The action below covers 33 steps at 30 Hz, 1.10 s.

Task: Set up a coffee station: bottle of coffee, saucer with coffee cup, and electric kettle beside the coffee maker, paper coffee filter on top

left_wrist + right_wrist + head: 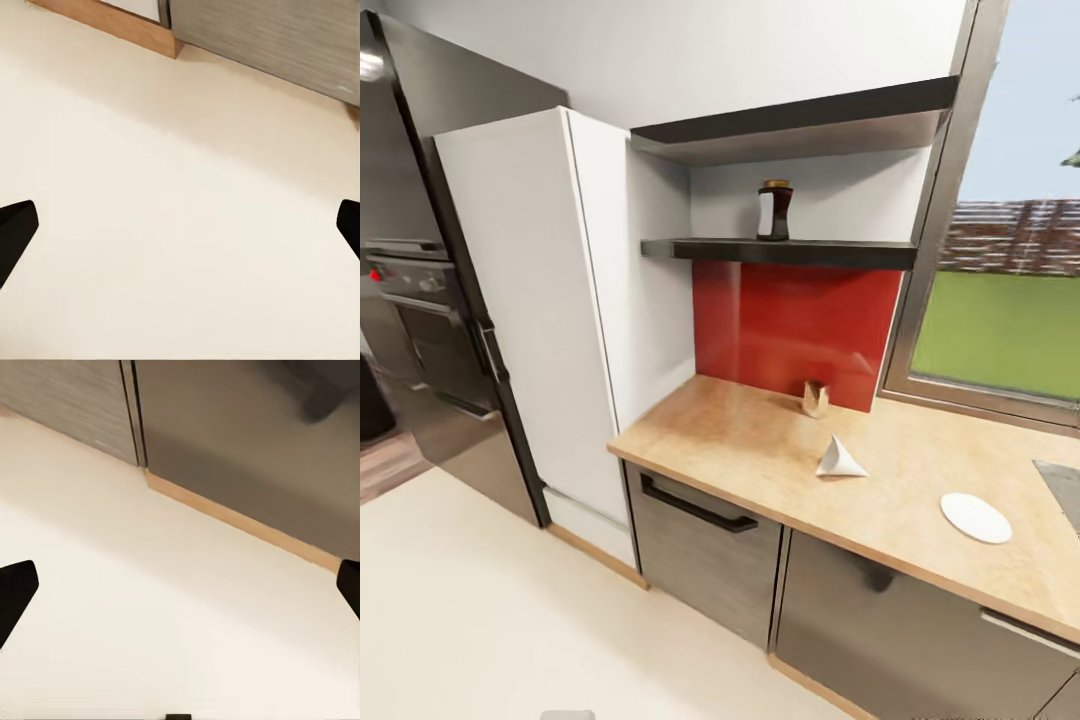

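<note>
Step in hand: judged an approach; the robot stands on the cream floor (510, 610) facing the counter corner, with nothing grasped yet; the coffee maker, cup and kettle are not to be placed from here.
Bottle of coffee: small squat dark brown bottle with a yellow cap and a white label (774, 211), upright on the lower black wall shelf (830, 254), above the red backsplash panel (800, 325); not yet moved to the counter.
Paper coffee filter: small white folded paper piece with pointed corners (839, 459), lying on the long pale beige countertop with a light wood edge (740, 440), well apart from the bottle.
Saucer: small flat round white plate (975, 517), on the same countertop, nearer the sink corner at the picture's right edge.
Small clear object: a little shiny glass-like vessel (815, 398) stands by the backsplash; I cannot tell what it is.
Left gripper (180, 225): fingertips spread wide, holding nothing, pointing down over the floor near the cabinet plinth.
Right gripper (180, 585): likewise spread wide and unloaded, above the floor by the grey cabinet fronts (67, 405).
Next move: probably roll closer and raise an arm to the shelf; the bottle sits high, so the reach calls for trunk height and a level approach under the upper shelf.
Writing: the bottle's label is too small to read; no other lettering is legible.
</note>
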Tool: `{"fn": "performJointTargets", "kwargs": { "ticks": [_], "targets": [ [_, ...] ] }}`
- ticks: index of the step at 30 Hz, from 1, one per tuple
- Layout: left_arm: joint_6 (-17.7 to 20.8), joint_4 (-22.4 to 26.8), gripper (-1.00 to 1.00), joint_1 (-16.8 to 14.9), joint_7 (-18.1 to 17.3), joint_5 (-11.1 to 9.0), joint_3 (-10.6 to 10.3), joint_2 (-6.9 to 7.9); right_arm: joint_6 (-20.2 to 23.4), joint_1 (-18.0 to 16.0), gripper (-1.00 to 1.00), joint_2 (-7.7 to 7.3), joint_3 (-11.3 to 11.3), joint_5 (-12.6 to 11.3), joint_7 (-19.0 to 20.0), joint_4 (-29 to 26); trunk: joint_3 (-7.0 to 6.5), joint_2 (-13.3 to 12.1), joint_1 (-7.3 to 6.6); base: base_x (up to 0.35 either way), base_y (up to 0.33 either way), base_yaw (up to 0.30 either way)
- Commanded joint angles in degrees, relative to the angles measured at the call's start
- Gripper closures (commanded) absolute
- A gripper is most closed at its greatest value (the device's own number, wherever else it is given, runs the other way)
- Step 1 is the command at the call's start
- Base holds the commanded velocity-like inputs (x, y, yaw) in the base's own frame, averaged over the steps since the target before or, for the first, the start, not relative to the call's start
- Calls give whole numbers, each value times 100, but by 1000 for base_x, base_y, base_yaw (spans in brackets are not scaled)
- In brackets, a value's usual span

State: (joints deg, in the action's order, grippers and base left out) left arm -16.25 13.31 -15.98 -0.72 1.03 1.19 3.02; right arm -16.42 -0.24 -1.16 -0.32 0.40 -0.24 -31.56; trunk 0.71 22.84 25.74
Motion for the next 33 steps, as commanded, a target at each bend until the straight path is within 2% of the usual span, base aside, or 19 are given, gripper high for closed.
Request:
{"fn": "performJointTargets", "kwargs": {
  "ticks": [1,33],
  "targets": [
    [-18,-4,-100,-2,-8,11,12,-1,-14,-2,-100,1,-3,4,-2,0,7,8,5,176,293,-285],
    [-18,-4,-100,-2,-8,11,9,-3,-11,-2,-100,1,-3,4,-2,0,7,8,5,153,302,-286]
  ]
}}
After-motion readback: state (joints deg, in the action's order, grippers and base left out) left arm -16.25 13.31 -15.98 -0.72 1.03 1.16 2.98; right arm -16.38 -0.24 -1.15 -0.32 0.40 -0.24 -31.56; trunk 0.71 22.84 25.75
